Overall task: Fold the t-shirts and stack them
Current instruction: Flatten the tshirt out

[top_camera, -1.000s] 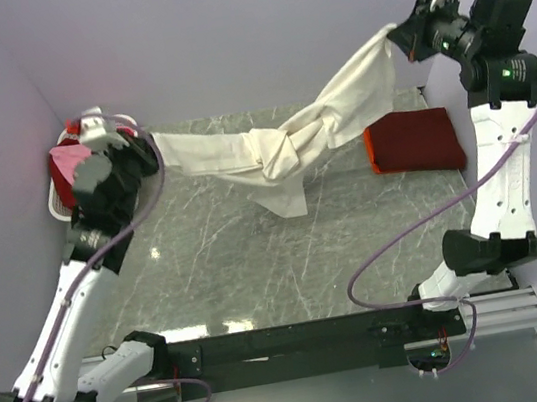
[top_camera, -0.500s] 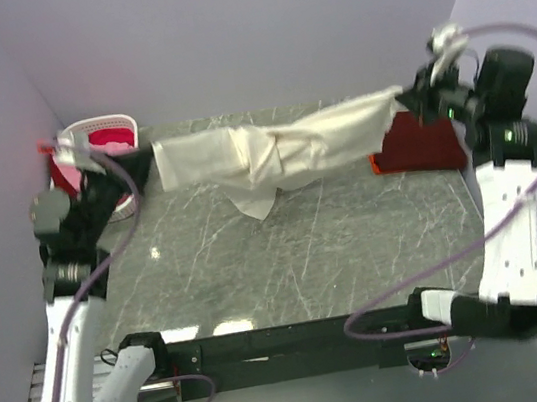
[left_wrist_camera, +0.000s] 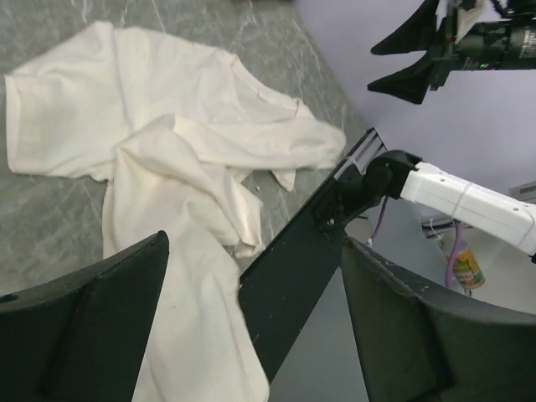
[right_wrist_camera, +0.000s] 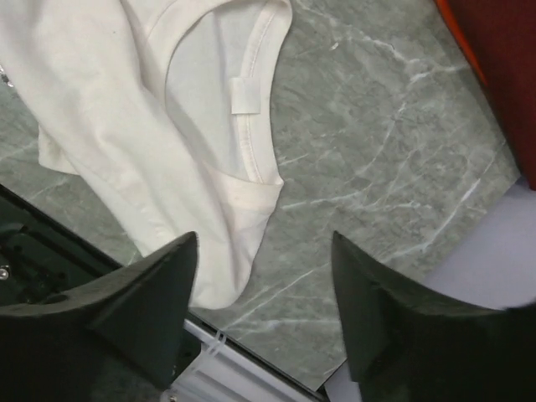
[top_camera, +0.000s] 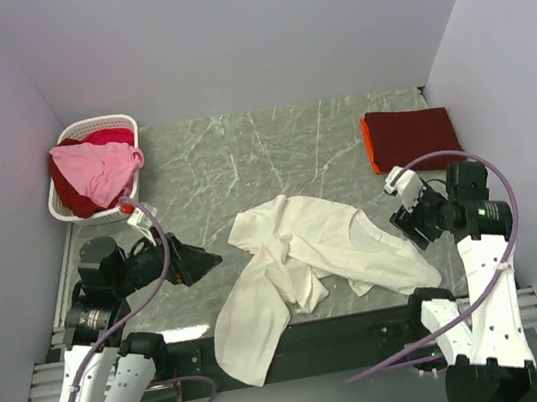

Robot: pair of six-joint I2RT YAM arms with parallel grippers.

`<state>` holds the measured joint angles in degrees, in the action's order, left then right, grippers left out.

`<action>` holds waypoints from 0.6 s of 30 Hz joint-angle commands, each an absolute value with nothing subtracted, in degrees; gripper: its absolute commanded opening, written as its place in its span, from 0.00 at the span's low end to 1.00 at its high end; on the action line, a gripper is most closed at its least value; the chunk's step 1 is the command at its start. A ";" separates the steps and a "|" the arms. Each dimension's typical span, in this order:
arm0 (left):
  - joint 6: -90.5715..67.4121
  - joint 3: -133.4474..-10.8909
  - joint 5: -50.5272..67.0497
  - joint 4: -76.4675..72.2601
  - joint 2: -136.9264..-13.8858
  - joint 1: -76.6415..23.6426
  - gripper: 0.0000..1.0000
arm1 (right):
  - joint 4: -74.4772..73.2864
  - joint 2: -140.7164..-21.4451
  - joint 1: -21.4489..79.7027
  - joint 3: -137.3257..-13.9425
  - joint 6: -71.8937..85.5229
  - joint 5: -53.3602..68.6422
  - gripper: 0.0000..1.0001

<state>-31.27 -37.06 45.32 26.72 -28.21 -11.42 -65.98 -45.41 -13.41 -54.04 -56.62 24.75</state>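
The cream-white t-shirt [top_camera: 306, 246] lies crumpled on the near middle of the table, one end hanging over the front edge [top_camera: 249, 340]. My left gripper [top_camera: 202, 262] hovers just left of it, open and empty; the left wrist view shows the t-shirt [left_wrist_camera: 167, 142] beyond its spread gripper [left_wrist_camera: 251, 335]. My right gripper [top_camera: 404, 213] is open beside the shirt's right end, above its collar [right_wrist_camera: 251, 126], with bare table between the gripper's fingers [right_wrist_camera: 264, 310]. A folded dark red t-shirt [top_camera: 413, 136] lies at the back right. Pink [top_camera: 92, 172] and red [top_camera: 109, 137] t-shirts fill the basket.
The white slatted basket [top_camera: 59, 207] stands at the back left corner. Purple walls close in the back and both sides. The black rail [top_camera: 348, 329] runs along the table's near edge, partly covered by the hanging cloth.
Both grippers opened and let go of the cream-white t-shirt, which had hung stretched between them at the back. It dropped to the near middle, and both arms drew back toward the front.
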 commanded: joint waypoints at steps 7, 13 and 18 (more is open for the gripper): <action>-34.27 -38.77 37.80 15.57 -38.12 -11.60 0.86 | -62.59 -68.35 -8.45 -62.65 -51.61 37.96 0.75; -33.58 -42.79 27.70 16.17 -61.39 -13.62 0.79 | -53.88 -90.15 1.39 -74.14 -36.49 35.16 0.72; -33.49 -49.12 16.55 16.96 -75.65 -17.92 0.78 | -55.37 -107.36 5.01 -87.42 -32.00 30.87 0.72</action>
<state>-33.71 -43.00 25.78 18.35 -71.70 -15.86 -56.29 -101.58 3.22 -80.29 -37.67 33.34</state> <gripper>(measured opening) 0.782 0.718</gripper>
